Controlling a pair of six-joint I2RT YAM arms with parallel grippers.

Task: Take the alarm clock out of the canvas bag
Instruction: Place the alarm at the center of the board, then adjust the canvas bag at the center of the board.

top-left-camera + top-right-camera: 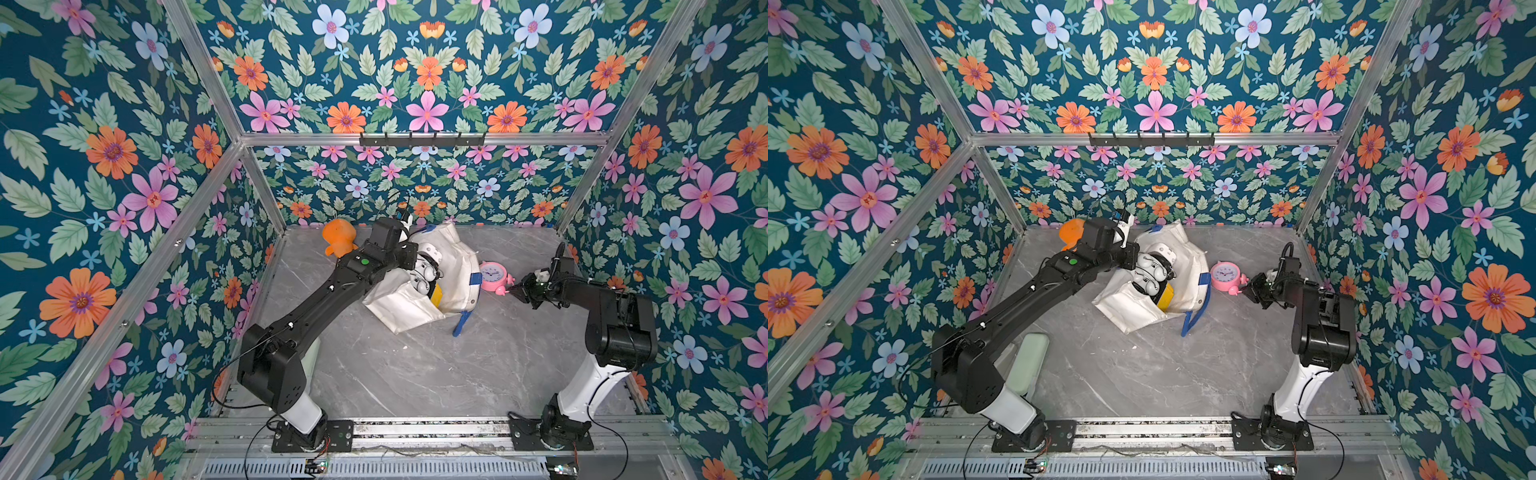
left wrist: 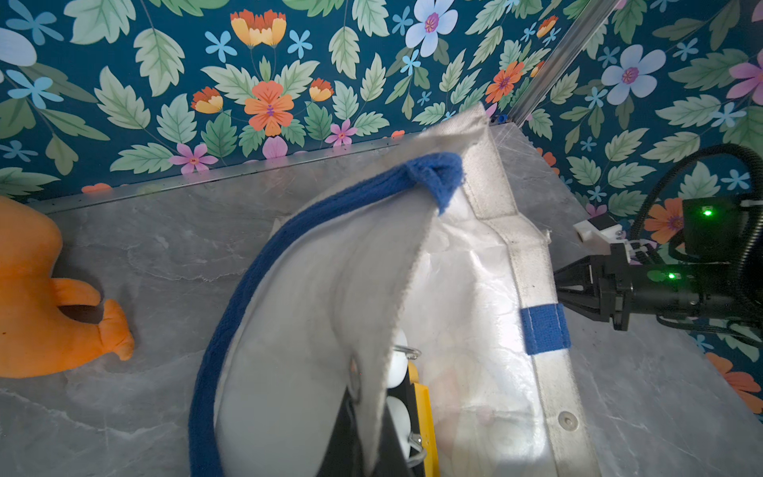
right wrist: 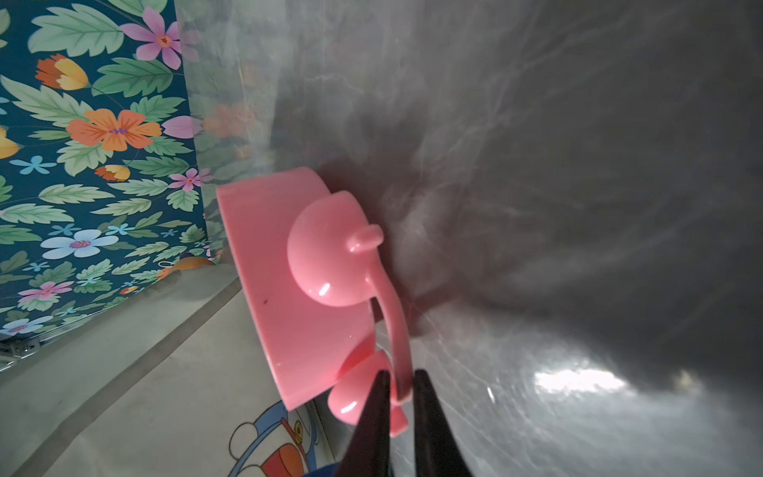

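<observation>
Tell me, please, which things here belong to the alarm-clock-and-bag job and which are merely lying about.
Job: canvas bag; pink alarm clock, already outside the bag; right tool, part open around the clock's handle.
Lying about: orange plush toy; black hook rack on the back wall.

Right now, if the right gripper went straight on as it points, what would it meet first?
The pink alarm clock: its handle sits between the fingers of the right gripper, so its bell and body come next; probably the canvas bag beyond.
</observation>
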